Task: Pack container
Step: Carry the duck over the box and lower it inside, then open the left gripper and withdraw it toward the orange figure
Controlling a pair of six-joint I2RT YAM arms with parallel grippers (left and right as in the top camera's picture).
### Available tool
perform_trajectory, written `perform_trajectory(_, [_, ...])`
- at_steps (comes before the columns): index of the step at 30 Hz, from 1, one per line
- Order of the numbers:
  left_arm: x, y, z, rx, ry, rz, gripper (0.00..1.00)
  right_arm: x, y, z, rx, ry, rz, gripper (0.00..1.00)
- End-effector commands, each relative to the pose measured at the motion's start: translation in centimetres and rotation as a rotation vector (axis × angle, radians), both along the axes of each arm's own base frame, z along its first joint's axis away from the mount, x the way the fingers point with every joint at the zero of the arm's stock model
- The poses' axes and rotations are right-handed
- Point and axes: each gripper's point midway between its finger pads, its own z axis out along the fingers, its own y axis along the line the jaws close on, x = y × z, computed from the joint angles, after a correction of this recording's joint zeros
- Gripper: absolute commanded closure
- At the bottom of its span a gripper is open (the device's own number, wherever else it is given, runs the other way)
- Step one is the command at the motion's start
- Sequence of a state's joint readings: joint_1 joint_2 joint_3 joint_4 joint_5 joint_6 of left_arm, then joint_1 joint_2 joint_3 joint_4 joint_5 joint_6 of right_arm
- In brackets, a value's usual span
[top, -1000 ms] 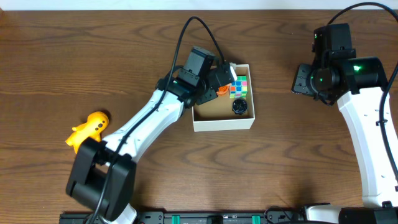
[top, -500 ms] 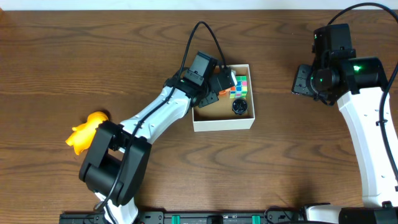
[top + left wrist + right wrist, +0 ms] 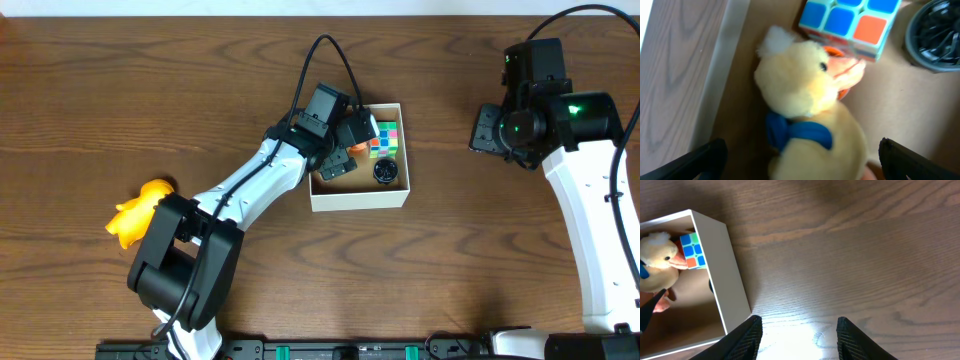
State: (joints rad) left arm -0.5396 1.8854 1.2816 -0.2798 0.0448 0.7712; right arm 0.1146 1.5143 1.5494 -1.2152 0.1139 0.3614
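Left pincer [image 3: 802, 156] has slid deeper into the container [image 3: 360, 198] (middle of the tabletop [image 3: 150, 100]) over the last second. It's spread wide around the plush duck [image 3: 805, 95], so that toy looks dropped off. Right pincer [image 3: 799, 330] is half open and empty, well aside.

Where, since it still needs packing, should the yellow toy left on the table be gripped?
Probably take the yellow toy at its middle from above, closing across its diagonal length; it lies flat, and its rounded head looks likelier to slip.

soft even light overhead; left wrist view blurred; glare patch on table [image 3: 805, 341].
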Motion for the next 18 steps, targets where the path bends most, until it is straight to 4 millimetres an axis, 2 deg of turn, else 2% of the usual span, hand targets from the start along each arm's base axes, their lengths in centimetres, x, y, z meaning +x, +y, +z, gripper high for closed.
perform_trajectory(1, [0.9, 0.2, 1.5, 0.011, -0.05, 0.017, 0.02, 0.0, -0.2, 0.4, -0.02, -0.009, 0.008, 0.49])
perform_trajectory(7, [0.9, 0.2, 4.6, -0.053, -0.09, 0.062, 0.02, 0.0, -0.2, 0.4, -0.02, -0.009, 0.008, 0.49])
perform_trajectory(13, [-0.3, 1.2, 11.0, -0.153, -0.156, 0.138, 0.02, 0.0, -0.2, 0.4, -0.02, -0.009, 0.008, 0.49])
perform_trajectory(14, [-0.5, 1.9, 12.1, -0.167, -0.173, 0.184, 0.02, 0.0, -0.2, 0.4, -0.02, -0.009, 0.008, 0.49])
perform_trajectory(16, [-0.8, 4.6, 14.5, -0.187, -0.204, 0.335, 0.02, 0.0, -0.2, 0.4, -0.021, -0.009, 0.007, 0.49])
perform_trajectory(18, [-1.6, 8.2, 15.8, -0.208, -0.195, 0.503, 0.02, 0.0, -0.3, 0.4, -0.027, -0.01, 0.004, 0.49])
